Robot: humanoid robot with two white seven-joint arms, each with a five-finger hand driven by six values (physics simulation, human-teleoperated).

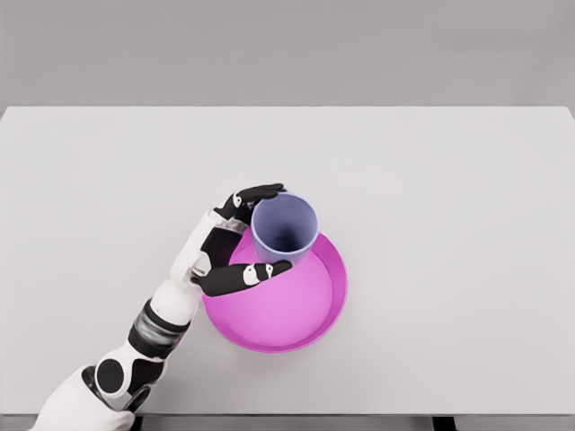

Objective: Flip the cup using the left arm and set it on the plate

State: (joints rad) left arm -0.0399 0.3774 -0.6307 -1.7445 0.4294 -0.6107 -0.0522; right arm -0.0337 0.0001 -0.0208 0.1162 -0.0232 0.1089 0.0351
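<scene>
A lavender-blue cup stands upright with its mouth facing up, at the far edge of a magenta plate. My left hand comes in from the lower left and wraps the cup's left side. Its fingers curl behind the cup and the thumb lies in front of it. Whether the cup's base rests on the plate or hangs just above it, I cannot tell. The right arm does not show.
The plate sits on a wide light-grey table that fills most of the view. The table's front edge runs along the bottom of the picture, with a plain grey wall behind.
</scene>
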